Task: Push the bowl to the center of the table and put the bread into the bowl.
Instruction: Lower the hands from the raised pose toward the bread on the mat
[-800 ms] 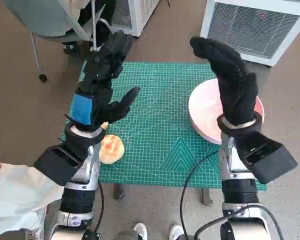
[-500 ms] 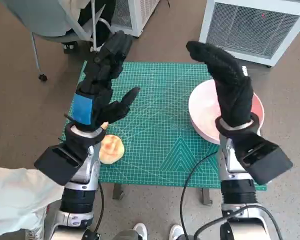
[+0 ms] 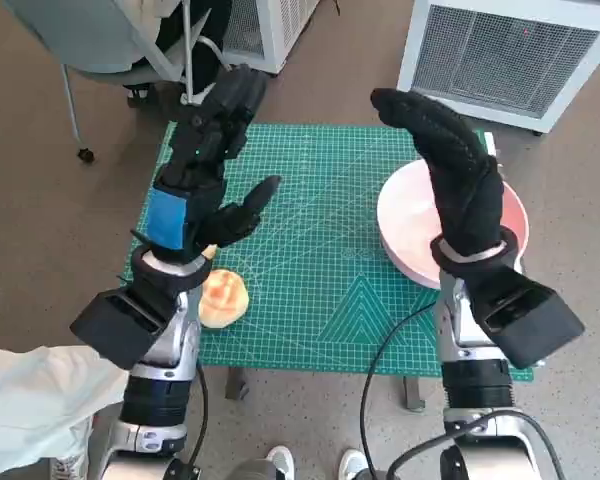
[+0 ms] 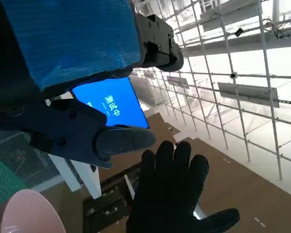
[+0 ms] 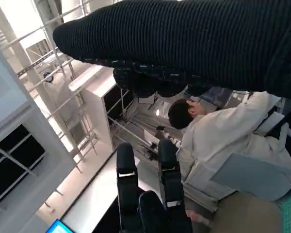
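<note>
Nothing is done yet: the shallow pink bowl [image 3: 412, 215] sits at the green-matted surface [image 3: 320, 230]'s right edge, the round golden bread [image 3: 222, 297] near-left. Both the left robot hand [image 3: 208, 170] and right robot hand [image 3: 450, 165] hover empty, fingers apart.

Bright, even light; sharp focus.

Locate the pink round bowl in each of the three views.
Head view: pink round bowl on the green mat's right side, partly behind the right hand.
Left wrist view: its rim at the lower left corner.
Right wrist view: not visible.
Shared landmark: the gloved right hand.
</note>
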